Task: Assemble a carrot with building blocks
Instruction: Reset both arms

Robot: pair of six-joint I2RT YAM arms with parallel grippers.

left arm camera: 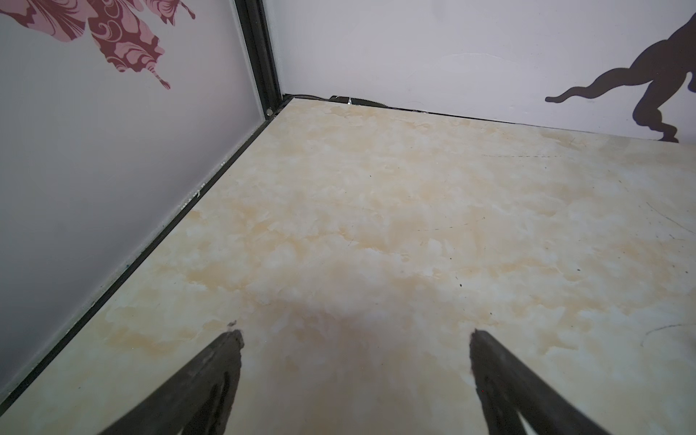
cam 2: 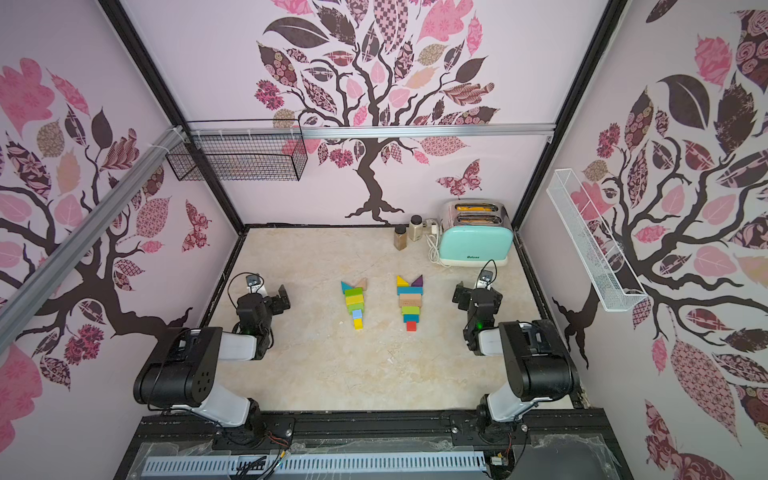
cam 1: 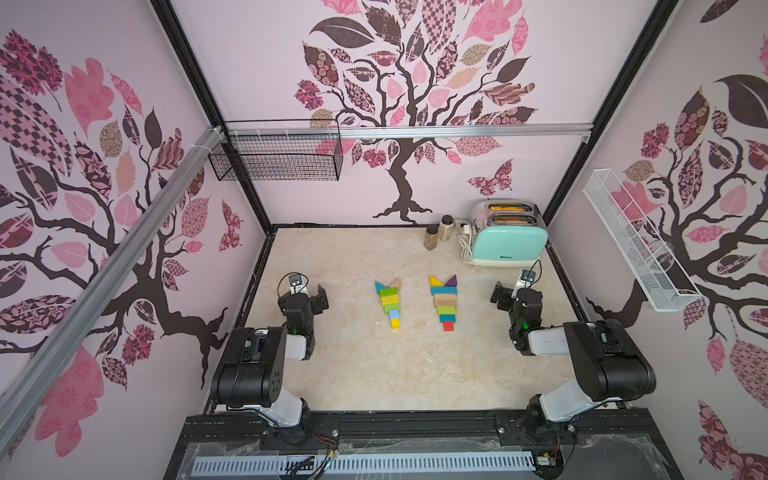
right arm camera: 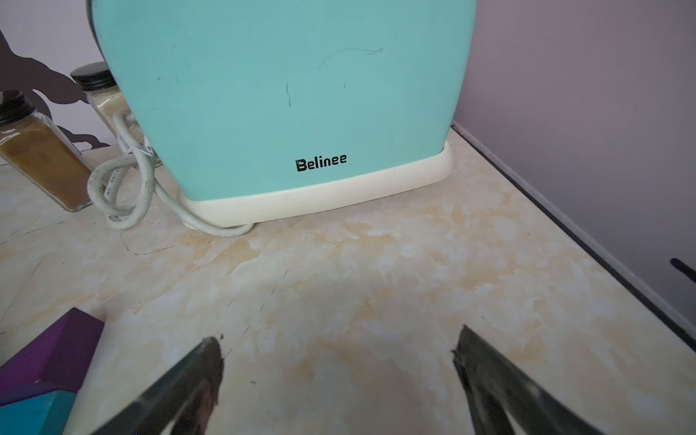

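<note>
In both top views, the small painted wooden building blocks (cam 1: 390, 302) lie flat in the middle of the beige marbled counter (cam 1: 365, 365). They form two tapering rows side by side, each with a pair of wedges at its far end and a single cube at its near end. In the far right corner stands a mint-green toaster (cam 1: 510, 245) with an orange-brown slice in each of its two slots. Just beside it are two dark-lidded glass spice jars: the nearer jar (cam 1: 431, 239) holds brown powder, the farther jar (cam 1: 446, 227) pale powder. A black wire basket (cam 1: 276, 160) hangs on the back wall and a white mesh rack (cam 1: 636, 245) on the right wall.

From my left wrist, my left pincer (left arm camera: 356, 335) stands wide apart over the counter near the left wall, holding nothing.

From my right wrist, my right pincer (right arm camera: 339, 344) is likewise spread and holds nothing, pointing at the toaster. A purple wedge (right arm camera: 52, 350) and a teal block (right arm camera: 34, 414) lie beside one finger.
</note>
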